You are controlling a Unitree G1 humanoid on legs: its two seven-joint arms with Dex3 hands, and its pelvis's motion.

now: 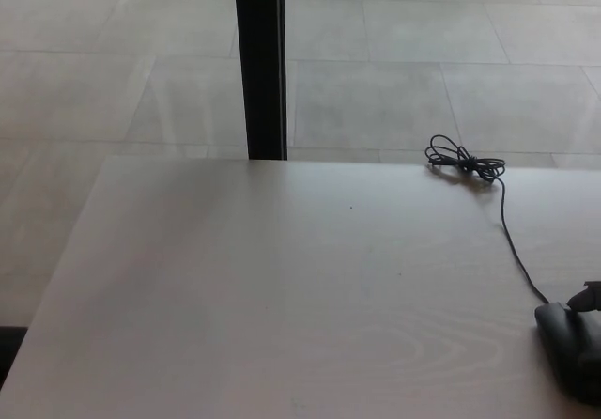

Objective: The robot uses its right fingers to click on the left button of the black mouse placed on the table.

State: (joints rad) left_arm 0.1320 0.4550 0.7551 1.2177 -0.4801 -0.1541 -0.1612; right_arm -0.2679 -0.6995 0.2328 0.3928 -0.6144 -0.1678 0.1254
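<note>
Though cut off by the frame's right edge, seen at the near right corner of the table (282, 325): black mouse (571, 349), lying flat, long axis running near to far, cable end pointing far and slightly left. Just above its far end, hard against the right edge: a small dark sliver, probably part of the right hand (590, 297), touching or hovering over the mouse, impossible to say which. Too little showing to tell whether open or closed. No sign of the left hand anywhere.

Judged from this: right hand by far the nearer, already over or beside the far end of the mouse. Left button most likely on the left half of that far end, so down and a touch left of the sliver. A short press called for, not a reach.

Farther off: thin cable (512, 240) leaving the far tip of the mouse, running away up the right side of the table to a loose coil (465, 165) at the far edge. Beyond that, left of centre: a black post (260, 62) rising from pale floor tiles (394, 90).
</note>
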